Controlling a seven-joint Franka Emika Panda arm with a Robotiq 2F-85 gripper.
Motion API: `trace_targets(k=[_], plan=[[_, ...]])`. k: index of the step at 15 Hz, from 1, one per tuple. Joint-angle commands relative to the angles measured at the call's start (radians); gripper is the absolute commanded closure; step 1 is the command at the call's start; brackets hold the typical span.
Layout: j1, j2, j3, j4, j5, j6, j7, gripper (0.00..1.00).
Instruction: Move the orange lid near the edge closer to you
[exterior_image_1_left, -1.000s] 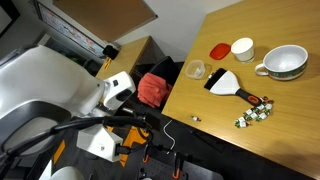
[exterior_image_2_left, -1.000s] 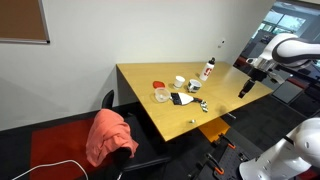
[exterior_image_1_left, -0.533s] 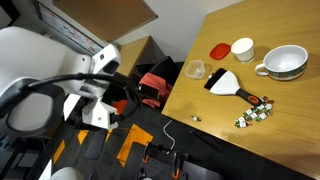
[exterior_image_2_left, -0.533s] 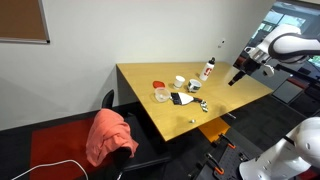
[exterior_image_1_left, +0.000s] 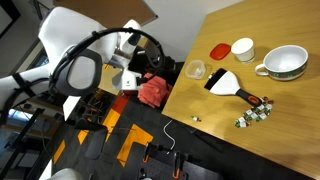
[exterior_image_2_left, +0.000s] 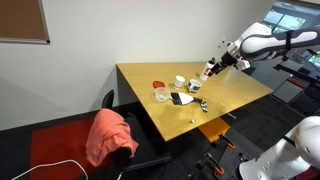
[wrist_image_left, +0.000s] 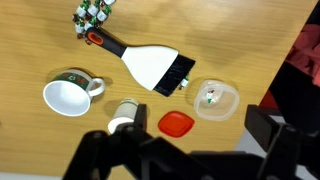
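The orange lid (wrist_image_left: 176, 123) is a small flat red-orange rounded square lying on the tan wooden table. It sits between the white cup (wrist_image_left: 125, 112) and the clear round container (wrist_image_left: 216, 100). It shows in both exterior views (exterior_image_1_left: 220, 49) (exterior_image_2_left: 158, 85), close to the table edge (exterior_image_1_left: 190, 45). My gripper (wrist_image_left: 185, 152) is open and empty; its dark fingers frame the bottom of the wrist view. It hangs high above the table (exterior_image_2_left: 216, 67), apart from the lid.
A white mug (wrist_image_left: 68, 95), a white brush with a black head (wrist_image_left: 155, 68) and a bunch of wrapped sweets (wrist_image_left: 92, 14) lie on the table. A white bottle (exterior_image_2_left: 208, 69) stands near the gripper. A chair with a red cloth (exterior_image_1_left: 152, 90) stands beside the table edge.
The arm has swung in from off to the side, and the gripper now hangs over the table. The lid and the other objects have not moved.
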Motion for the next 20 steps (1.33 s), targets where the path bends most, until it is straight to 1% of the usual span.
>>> trace_targets(k=[1,5,6,9,13,14,15,17,20], plan=[[-0.003,0.191,0.017,0.131,0.057,0.083,0.025,0.00],[-0.021,0.324,0.034,0.237,0.130,0.126,0.005,0.00],[-0.031,0.258,0.041,0.168,0.096,0.113,0.005,0.00],[-0.037,0.317,0.050,0.222,0.108,0.114,0.008,0.00],[-0.038,0.320,0.051,0.227,0.109,0.114,0.008,0.00],[-0.035,0.335,0.056,0.243,0.129,0.125,0.016,0.00],[-0.033,0.356,0.062,0.263,0.140,0.134,0.017,0.00],[-0.031,0.424,0.078,0.338,0.132,0.115,0.066,0.00],[-0.024,0.549,0.100,0.471,0.101,0.123,0.189,0.00]])
